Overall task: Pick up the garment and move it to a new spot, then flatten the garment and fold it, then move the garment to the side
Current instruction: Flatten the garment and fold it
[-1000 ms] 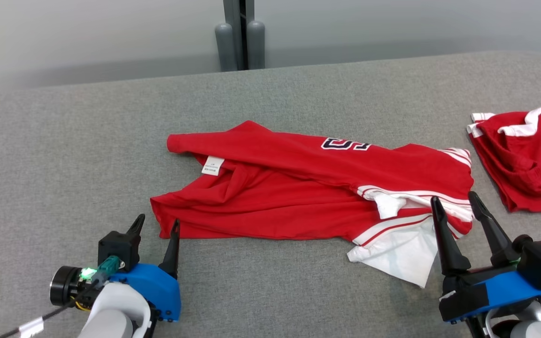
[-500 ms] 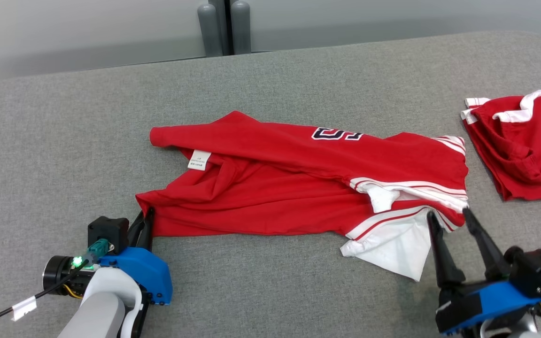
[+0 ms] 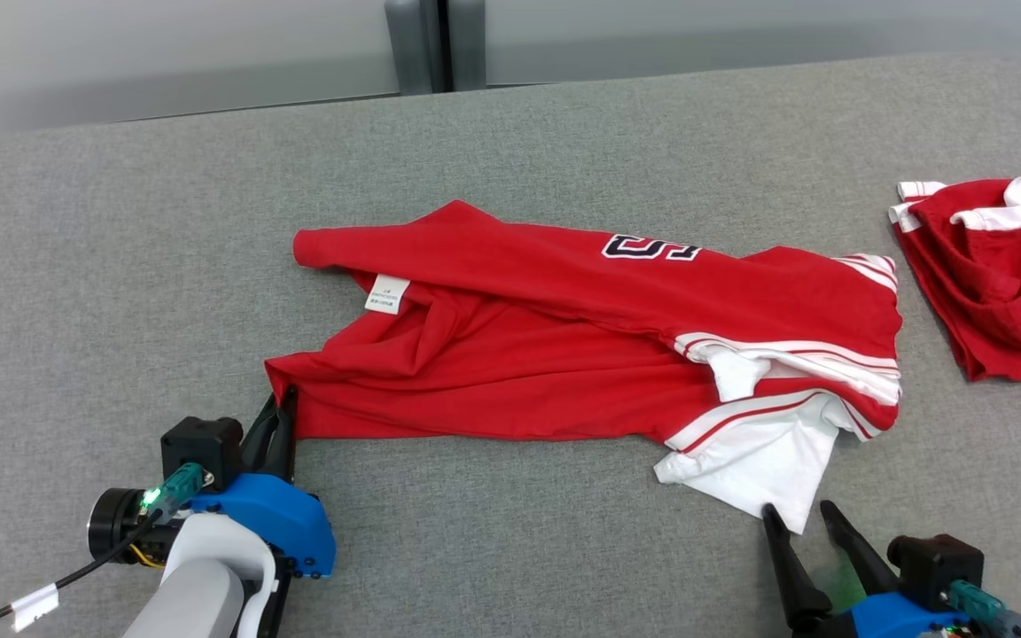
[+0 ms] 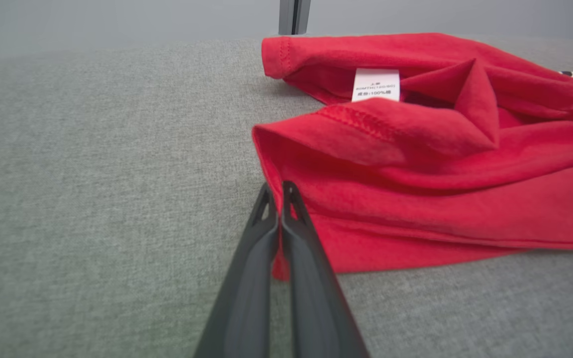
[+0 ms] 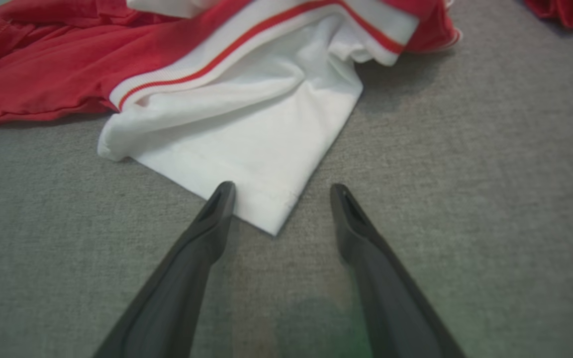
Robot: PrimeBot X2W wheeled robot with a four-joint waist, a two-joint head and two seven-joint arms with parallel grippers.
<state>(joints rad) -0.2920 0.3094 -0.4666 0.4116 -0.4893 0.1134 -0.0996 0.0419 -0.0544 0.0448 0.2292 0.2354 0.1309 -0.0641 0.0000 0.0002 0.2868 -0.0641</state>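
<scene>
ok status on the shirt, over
Left hand shut on red shirt, hem corner. Right hand open, straddling white sleeve tip. Second red garment far right, clear of both.

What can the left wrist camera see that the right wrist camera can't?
Left wrist camera, not the right: the left gripper, jaws shut on a corner of the red shirt, plus the shirt's white label. Right wrist camera, not the left: the right gripper, jaws open at the tip of the white sleeve, and a bit of another red garment. Both: the red shirt lying on the grey table.
</scene>
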